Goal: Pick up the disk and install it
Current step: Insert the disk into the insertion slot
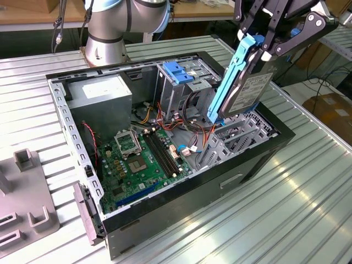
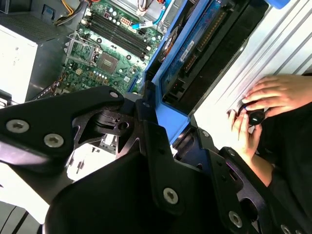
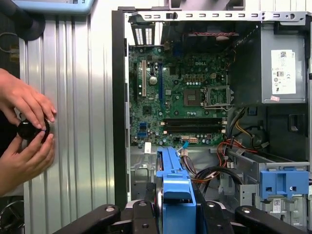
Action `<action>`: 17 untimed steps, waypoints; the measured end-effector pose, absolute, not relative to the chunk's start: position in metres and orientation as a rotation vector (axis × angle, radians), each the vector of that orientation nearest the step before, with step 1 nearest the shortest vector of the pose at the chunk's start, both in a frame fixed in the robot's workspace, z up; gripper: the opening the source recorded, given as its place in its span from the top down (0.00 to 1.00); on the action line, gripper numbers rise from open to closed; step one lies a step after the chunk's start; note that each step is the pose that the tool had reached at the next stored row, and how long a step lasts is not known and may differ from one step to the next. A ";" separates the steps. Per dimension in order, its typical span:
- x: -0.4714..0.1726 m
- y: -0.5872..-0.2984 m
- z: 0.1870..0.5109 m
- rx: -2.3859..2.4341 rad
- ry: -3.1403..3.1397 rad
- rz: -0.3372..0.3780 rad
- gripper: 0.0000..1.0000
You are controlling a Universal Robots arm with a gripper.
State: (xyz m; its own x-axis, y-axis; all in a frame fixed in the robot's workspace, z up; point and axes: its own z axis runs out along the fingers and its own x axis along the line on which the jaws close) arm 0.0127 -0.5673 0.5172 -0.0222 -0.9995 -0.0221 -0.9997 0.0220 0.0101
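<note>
Half done — the pincer (image 1: 265, 48) clamps the disk (image 1: 248, 91), tilted over the open computer case (image 1: 165, 204): lifted, not yet seated inside.

**Metal, plastic and a little paper**

Ribbed bare aluminium for the bench (image 1: 308, 209), satin, with bright streaks of reflection. Matt black painted sheet metal on the outside of the computer case (image 1: 181, 206), dull bare grey steel within. Green lacquered board with a slight gloss for the motherboard (image 1: 137, 165). Flat grey metal on the disk (image 1: 250, 93), with a white paper label and a smooth light blue plastic rail (image 1: 228, 82). Matt black metal links on the tool (image 1: 257, 47), dotted with bright screw heads. Deeper blue plastic for the handle (image 1: 177, 71) atop the grey metal drive cage (image 1: 170, 96); smooth silvery metal on the arm's base (image 1: 107, 33)
</note>
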 end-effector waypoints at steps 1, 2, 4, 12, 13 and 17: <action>0.015 -0.567 0.517 -2.190 2.239 0.036 0.63; 0.017 -0.567 0.516 -2.190 2.239 0.036 0.63; 0.025 -0.567 0.514 -2.190 2.239 0.037 0.63; 0.043 -0.568 0.503 -2.187 2.236 0.040 0.63; 0.043 -0.568 0.503 -2.185 2.235 0.040 0.63; 0.044 -0.568 0.501 -2.180 2.228 0.030 0.63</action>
State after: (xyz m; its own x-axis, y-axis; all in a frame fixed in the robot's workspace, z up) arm 0.0441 -0.5683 0.5010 -0.0218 -0.9993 -0.0312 -0.9998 0.0219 -0.0034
